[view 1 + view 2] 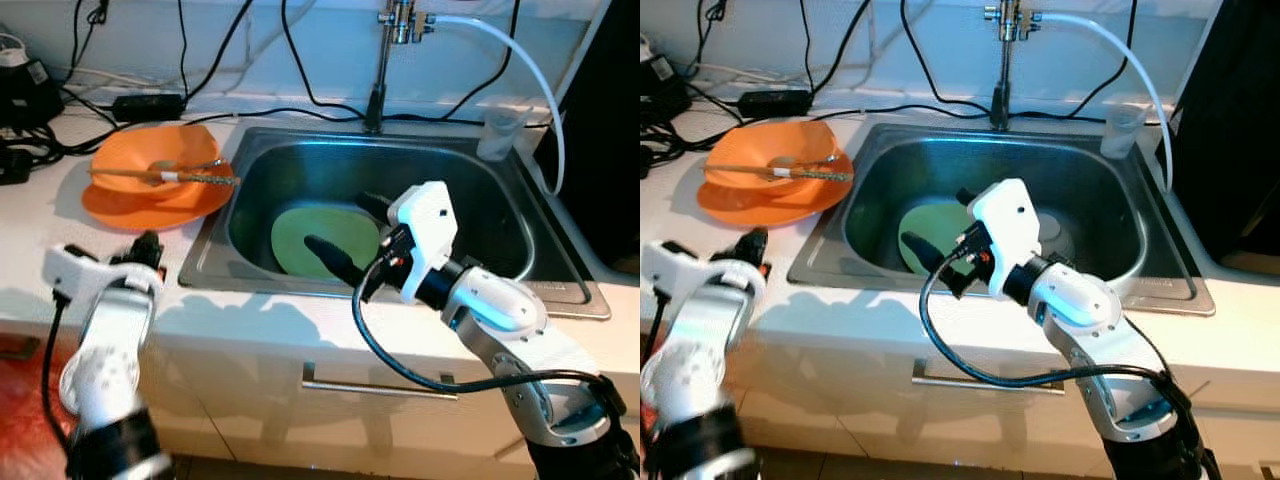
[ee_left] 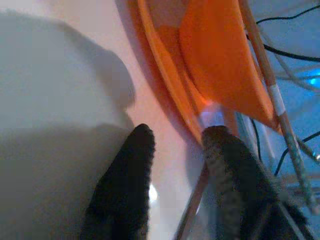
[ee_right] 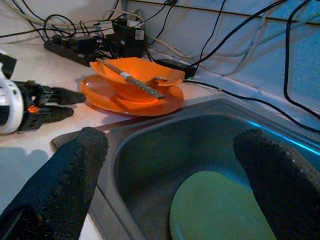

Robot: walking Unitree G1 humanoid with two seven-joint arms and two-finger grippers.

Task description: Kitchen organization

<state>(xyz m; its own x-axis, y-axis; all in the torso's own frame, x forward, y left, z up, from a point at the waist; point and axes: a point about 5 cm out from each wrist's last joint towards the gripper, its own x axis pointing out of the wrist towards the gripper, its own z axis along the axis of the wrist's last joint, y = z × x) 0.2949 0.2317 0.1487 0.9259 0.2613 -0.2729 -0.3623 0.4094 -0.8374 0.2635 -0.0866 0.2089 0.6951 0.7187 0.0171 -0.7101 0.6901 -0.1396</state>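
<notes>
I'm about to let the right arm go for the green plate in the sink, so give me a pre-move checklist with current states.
1. Right gripper jaws open: ok, spread wide in the right wrist view.
2. Right gripper over the sink, pointed at the green plate: ok.
3. Green plate free of other dishes: ok, it lies alone on the sink bottom.
4. Left gripper out of the way: ok, over the counter beside the orange plate.
5. Chopsticks steady across the orange bowl: ok.
6. Plate's far edge graspable: cannot tell.

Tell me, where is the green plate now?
The green plate lies inside the steel sink, toward its left side, just under the open right gripper.
</notes>
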